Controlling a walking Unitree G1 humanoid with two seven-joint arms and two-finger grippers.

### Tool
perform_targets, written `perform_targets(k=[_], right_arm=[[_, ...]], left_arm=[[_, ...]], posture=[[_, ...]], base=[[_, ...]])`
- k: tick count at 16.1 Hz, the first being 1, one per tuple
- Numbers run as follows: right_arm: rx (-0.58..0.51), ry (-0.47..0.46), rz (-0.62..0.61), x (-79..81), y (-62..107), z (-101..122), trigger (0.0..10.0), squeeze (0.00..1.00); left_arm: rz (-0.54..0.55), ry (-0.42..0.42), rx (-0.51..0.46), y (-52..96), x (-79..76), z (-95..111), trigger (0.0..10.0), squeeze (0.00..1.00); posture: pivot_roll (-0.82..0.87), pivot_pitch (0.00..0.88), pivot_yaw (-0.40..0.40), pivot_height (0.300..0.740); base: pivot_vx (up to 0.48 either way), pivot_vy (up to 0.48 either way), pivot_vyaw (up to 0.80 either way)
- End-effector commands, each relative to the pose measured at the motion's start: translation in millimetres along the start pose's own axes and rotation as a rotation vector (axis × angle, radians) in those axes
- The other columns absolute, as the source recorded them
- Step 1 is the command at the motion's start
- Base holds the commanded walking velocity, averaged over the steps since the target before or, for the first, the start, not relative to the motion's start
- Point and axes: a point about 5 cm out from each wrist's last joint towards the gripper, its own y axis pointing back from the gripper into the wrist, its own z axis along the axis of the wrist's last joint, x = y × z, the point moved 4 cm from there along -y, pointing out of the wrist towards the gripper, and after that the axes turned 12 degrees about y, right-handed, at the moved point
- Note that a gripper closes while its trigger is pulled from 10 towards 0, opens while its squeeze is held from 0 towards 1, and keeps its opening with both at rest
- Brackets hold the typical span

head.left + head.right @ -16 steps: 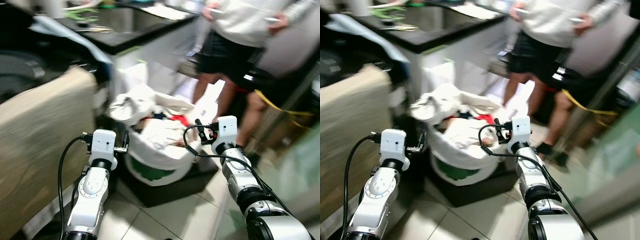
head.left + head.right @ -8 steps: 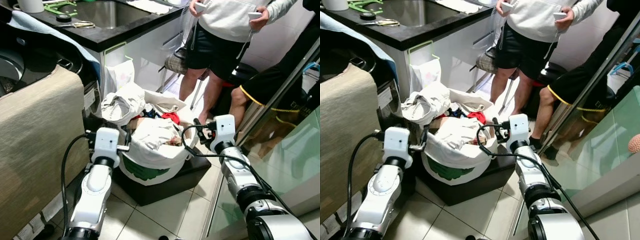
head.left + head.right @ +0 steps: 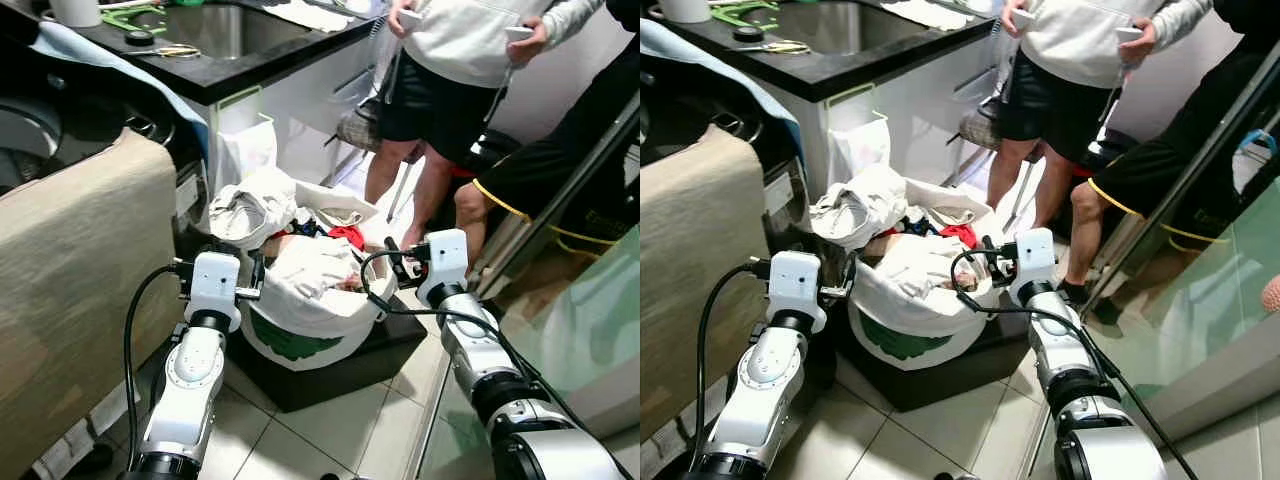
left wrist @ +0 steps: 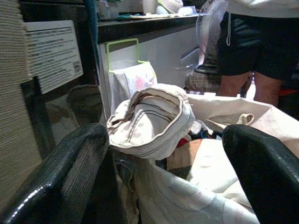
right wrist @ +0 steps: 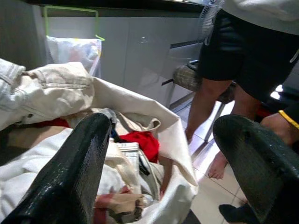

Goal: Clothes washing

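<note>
A white laundry bag (image 3: 300, 325) stuffed with clothes sits on a low black stand (image 3: 330, 365) on the tiled floor (image 3: 330, 430), directly ahead between the two arms. A cream garment (image 3: 252, 205) is heaped over its far left rim, and a red piece (image 3: 346, 236) lies among the white clothes near the middle. The left claw (image 3: 256, 275) hangs just beside the bag's left rim, its fingers (image 4: 60, 168) spread wide and holding nothing. The right claw (image 3: 392, 262) hovers at the bag's right rim, also spread wide and empty. To the far left a black counter (image 3: 240, 75) holds a sink (image 3: 215, 25). Two people (image 3: 450, 90) stand beyond the bag on the right.
</note>
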Motion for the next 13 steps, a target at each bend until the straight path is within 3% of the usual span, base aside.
perform_targets(k=[1,7,13], right_arm=[[-0.022,0.016,-0.007,-4.6,-2.7,7.0,10.0,0.00],[-0.020,0.015,0.007,-1.1,-1.9,5.6,10.0,0.00],[-0.014,0.010,0.017,0.7,-1.1,3.6,10.0,0.00]], left_arm=[[-0.001,0.025,-0.013,-0.6,-2.9,1.6,10.0,0.00],[-0.001,0.035,-0.023,0.1,-1.4,3.5,10.0,0.00],[0.011,0.029,-0.015,0.3,1.5,1.6,10.0,0.00]], posture=[[0.16,0.000,-0.120,0.740],[0.16,0.000,-0.120,0.740],[0.16,0.000,-0.114,0.740]], base=[[0.000,0.000,0.00],[0.167,0.398,0.00],[0.000,0.000,-0.08]])
